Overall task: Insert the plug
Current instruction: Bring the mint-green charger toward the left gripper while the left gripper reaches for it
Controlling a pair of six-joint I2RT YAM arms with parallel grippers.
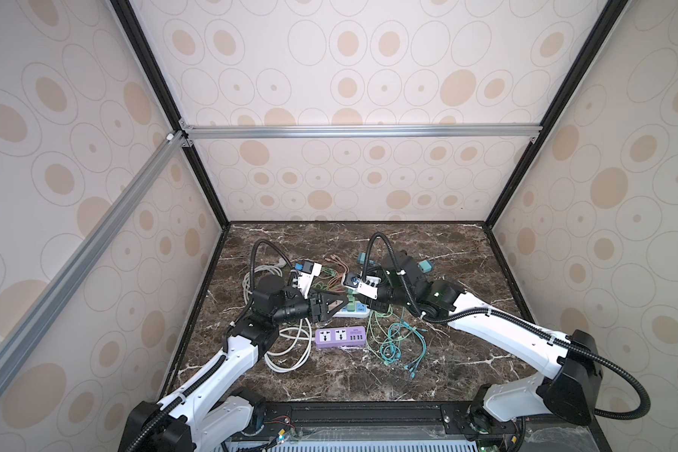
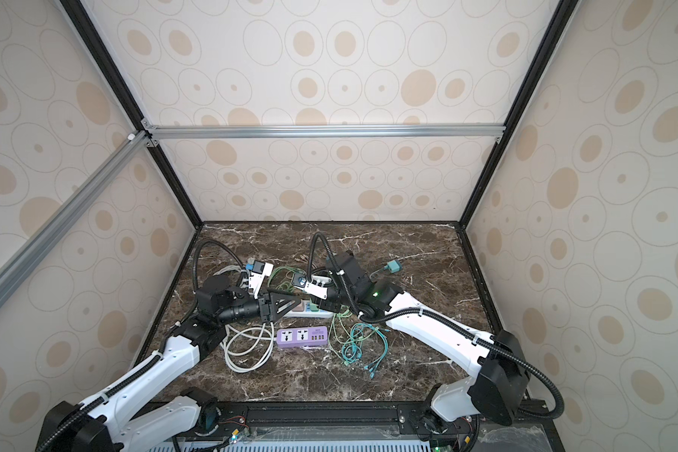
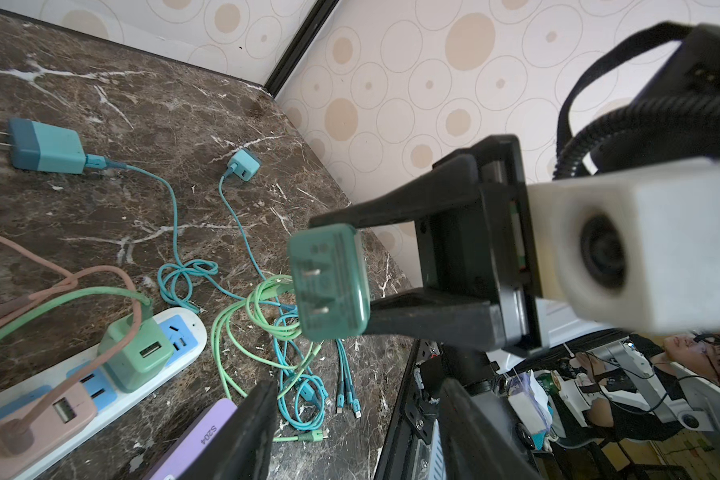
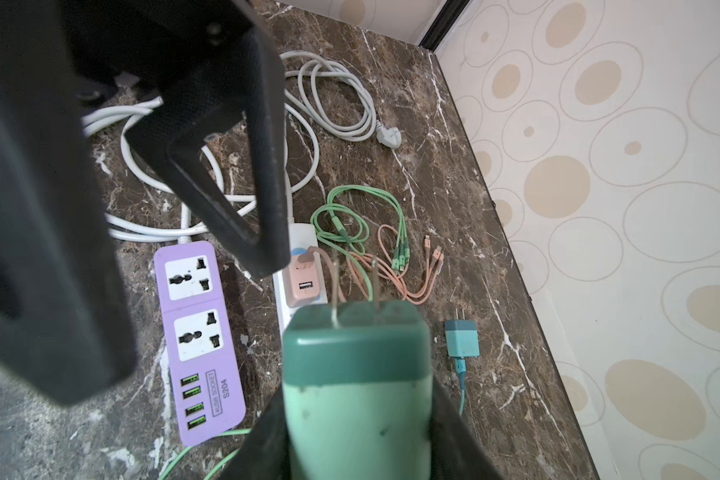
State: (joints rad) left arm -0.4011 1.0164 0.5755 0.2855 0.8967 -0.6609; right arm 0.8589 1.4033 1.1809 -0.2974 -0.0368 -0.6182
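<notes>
My right gripper [image 4: 358, 409] is shut on the plug [image 4: 356, 374], a green charger block with a darker green cap. Its two metal prongs point away from the gripper, above the white power strip [image 4: 304, 235]. In the left wrist view the plug [image 3: 329, 282] shows its pronged face, clamped between the right gripper's black fingers [image 3: 391, 313]. My left gripper [image 3: 358, 436] stands open with nothing between its fingers. In a top view the left gripper [image 1: 343, 302] sits just left of the right one, over the white strip [image 1: 355, 312].
A light green charger [image 3: 136, 353] and a pink charger [image 3: 38, 419] sit in the white strip [image 3: 192, 328]. A purple power strip [image 4: 196, 345] lies nearer the front. Teal chargers [image 3: 46, 145] [image 3: 244, 165], tangled cables [image 3: 267, 332] and a white cord coil [image 1: 290, 348] lie around.
</notes>
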